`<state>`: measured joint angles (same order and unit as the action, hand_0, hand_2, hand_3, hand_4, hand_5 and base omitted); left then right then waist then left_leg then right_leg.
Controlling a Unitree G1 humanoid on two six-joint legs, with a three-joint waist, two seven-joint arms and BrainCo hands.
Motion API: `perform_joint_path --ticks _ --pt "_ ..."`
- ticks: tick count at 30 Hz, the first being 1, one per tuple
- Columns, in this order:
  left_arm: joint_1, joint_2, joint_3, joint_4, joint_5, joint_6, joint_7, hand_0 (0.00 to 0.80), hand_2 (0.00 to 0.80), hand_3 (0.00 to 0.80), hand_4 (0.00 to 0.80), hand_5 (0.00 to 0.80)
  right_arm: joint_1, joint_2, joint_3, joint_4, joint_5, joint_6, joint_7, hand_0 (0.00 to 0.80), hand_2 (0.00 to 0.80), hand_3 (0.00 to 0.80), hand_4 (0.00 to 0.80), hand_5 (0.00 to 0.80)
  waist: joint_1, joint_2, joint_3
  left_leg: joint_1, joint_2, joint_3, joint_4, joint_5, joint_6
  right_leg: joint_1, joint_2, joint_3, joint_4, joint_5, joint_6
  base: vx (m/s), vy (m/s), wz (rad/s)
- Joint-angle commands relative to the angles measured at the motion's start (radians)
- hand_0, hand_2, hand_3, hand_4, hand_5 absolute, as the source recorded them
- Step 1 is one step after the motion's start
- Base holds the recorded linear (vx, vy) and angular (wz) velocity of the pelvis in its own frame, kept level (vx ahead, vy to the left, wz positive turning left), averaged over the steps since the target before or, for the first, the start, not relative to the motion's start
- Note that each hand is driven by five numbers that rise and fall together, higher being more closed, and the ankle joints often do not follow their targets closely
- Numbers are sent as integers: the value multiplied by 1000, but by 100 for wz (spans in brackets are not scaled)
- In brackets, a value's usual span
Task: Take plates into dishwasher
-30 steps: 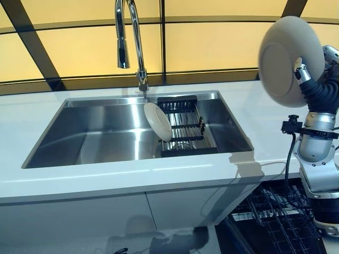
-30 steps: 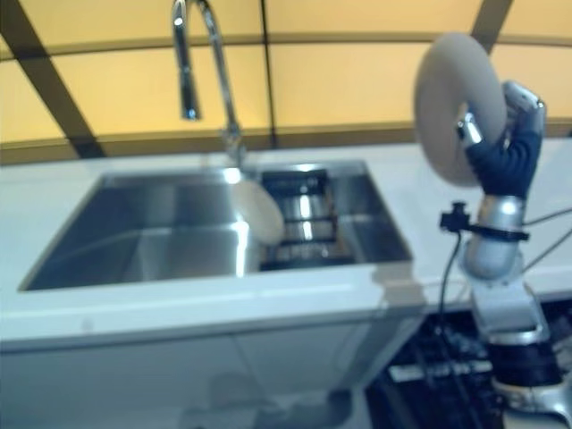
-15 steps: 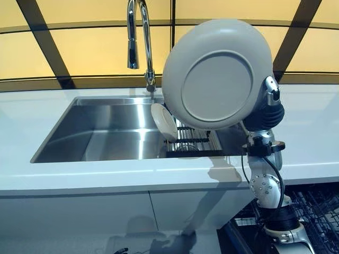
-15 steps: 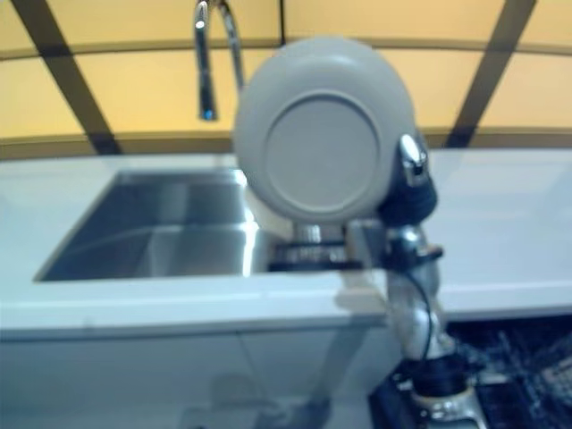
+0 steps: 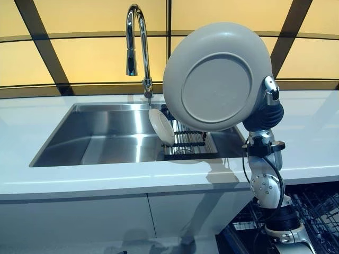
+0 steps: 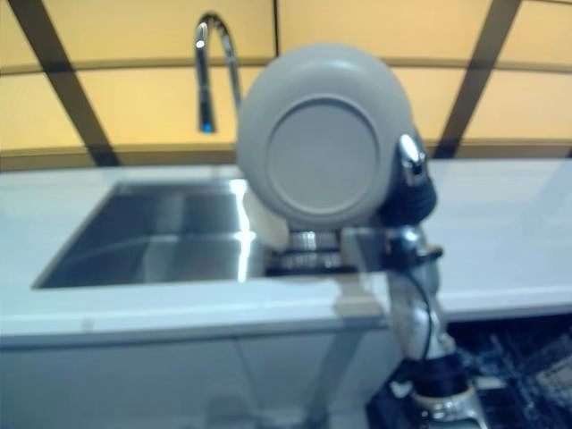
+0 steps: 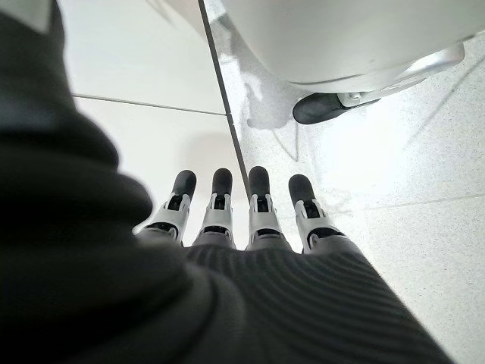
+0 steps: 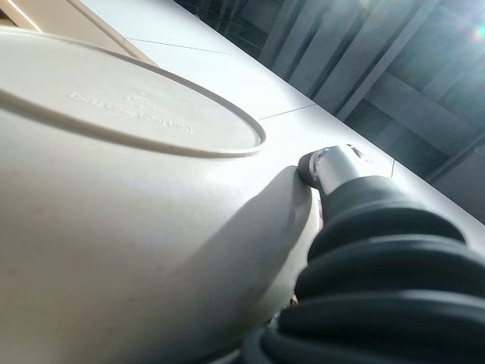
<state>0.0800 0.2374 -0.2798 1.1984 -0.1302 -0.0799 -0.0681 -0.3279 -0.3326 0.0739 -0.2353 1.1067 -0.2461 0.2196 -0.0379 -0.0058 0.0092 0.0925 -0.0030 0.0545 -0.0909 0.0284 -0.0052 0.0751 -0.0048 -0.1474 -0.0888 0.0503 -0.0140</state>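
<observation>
While the dishwasher rack (image 5: 312, 211) below the fingers appears to hold no plates, the task is early: one grey plate (image 5: 220, 76) is lifted in the right hand (image 5: 269, 106), fingers curled on its rim, underside facing the camera, disc upright. A second plate (image 5: 161, 126) waits in the sink rack (image 5: 188, 144). The left hand (image 7: 250, 220) hangs with straight fingers, holding nothing.

The right arm rises upright from the lower right, its forearm vertical; the right hand (image 5: 269, 106), under its dark ribbed cover, grips the rim of a round pale-grey plate (image 5: 217, 76) held on edge; the left hand (image 7: 250, 216) hangs with fingers straight.
</observation>
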Motion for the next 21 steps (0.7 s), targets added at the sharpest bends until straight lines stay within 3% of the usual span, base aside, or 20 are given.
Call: perform_joint_path --ticks 1,6,12,18,21 --pt "-56 0 -26 65 23 -24 0 0 0 0 0 0 -34 -14 -74 -76 -64 -33 -44 800 800 800 800 800 23 -29 16 19 -34 69 4 -91 53 29 38 -1 2 -85 -4 0 0 0" --pt "-46 -1 -20 62 15 -26 7 0 0 0 0 0 -27 -115 -121 -37 -436 -144 -279 800 800 800 800 800 18 -28 16 19 -37 69 4 -95 54 29 36 1 2 -84 1 8 37 0" --pt "-37 -6 0 52 22 -24 16 0 0 0 0 0 -3 -219 -167 -21 -718 -135 -492 800 800 800 800 800 9 -28 19 21 -38 70 4 -99 58 29 35 7 2 -82 6 0 5 0" --pt "-40 -4 7 53 28 -23 12 0 0 0 0 0 -5 -239 -164 -44 -537 -117 -384 800 800 800 800 800 7 -27 24 25 -39 72 4 -102 60 32 34 10 2 -82 6 0 0 0" --pt "-45 -2 -2 53 27 -19 10 0 0 0 0 0 -15 -202 -145 -55 -335 -109 -257 800 800 800 800 800 9 -28 25 27 -40 69 4 -104 61 34 35 10 2 -83 4 0 0 0"
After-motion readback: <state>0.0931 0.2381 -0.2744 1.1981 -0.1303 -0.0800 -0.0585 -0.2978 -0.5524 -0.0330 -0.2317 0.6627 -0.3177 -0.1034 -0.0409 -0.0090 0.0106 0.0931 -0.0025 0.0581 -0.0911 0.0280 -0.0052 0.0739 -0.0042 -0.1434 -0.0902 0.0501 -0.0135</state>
